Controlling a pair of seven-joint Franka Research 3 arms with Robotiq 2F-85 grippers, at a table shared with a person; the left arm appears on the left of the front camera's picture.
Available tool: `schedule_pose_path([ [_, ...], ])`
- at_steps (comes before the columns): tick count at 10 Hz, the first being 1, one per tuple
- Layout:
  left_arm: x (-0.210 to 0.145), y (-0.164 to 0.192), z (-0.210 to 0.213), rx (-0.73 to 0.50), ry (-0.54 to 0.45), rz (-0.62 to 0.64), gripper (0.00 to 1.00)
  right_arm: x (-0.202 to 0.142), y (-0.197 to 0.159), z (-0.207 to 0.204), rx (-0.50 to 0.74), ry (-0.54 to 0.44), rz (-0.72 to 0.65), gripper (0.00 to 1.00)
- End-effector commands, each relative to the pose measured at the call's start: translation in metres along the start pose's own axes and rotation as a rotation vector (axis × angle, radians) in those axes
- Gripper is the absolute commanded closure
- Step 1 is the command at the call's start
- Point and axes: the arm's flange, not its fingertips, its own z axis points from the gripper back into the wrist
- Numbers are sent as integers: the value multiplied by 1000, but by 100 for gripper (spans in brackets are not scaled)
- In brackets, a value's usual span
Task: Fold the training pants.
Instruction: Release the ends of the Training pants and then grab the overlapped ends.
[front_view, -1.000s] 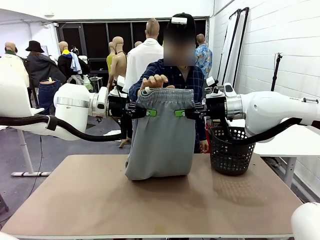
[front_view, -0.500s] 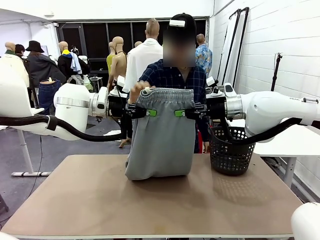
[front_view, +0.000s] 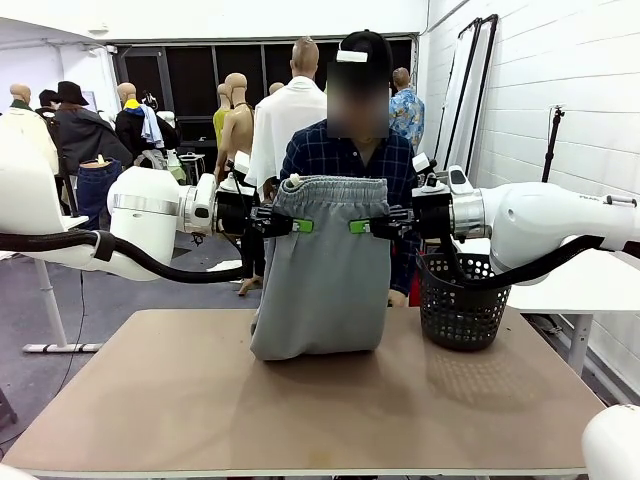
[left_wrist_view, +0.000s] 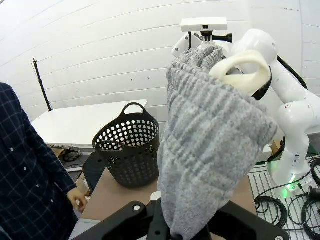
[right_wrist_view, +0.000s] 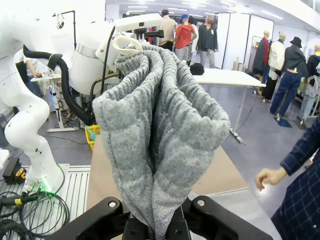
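Note:
The light grey training pants (front_view: 325, 275) hang upright between the two arms, their lower end smooth and flat. My left gripper (front_view: 297, 225) is shut on the left end of the gathered waistband, my right gripper (front_view: 361, 226) shut on the right end. Seen from the left wrist, the grey fabric (left_wrist_view: 210, 135) rises out of the shut left gripper (left_wrist_view: 172, 232). From the right wrist, the folds of cloth (right_wrist_view: 160, 130) rise from the shut right gripper (right_wrist_view: 155, 232). The person stands right behind the pants, hands lowered.
A black plastic mesh basket (front_view: 460, 300) stands on the table at the right, next to the pants. The person's hand (right_wrist_view: 270, 176) hangs beside the far table edge. The near half of the tabletop is bare brown board.
The person's hand, which rested on top of the waistband a second ago, has let go and dropped down behind the pants. Both grippers and the pants have stayed in place.

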Motion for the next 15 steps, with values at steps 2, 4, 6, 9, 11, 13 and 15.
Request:
schedule_pose_path([
  [2, 1, -1, 0, 0, -10, 3, 100, 4, 3, -1, 1, -1, 15, 100],
  [4, 1, -1, 0, 0, -10, 3, 100, 4, 3, -1, 1, -1, 15, 100],
  [6, 1, -1, 0, 0, -10, 3, 100, 4, 3, -1, 1, -1, 15, 100],
  [9, 1, -1, 0, 0, -10, 3, 100, 4, 3, -1, 1, -1, 15, 100],
  [11, 1, -1, 0, 0, -10, 3, 100, 4, 3, -1, 1, -1, 15, 100],
  [13, 1, -1, 0, 0, -10, 3, 100, 4, 3, -1, 1, -1, 15, 100],
  [15, 1, -1, 0, 0, -10, 3, 100, 4, 3, -1, 1, -1, 15, 100],
])
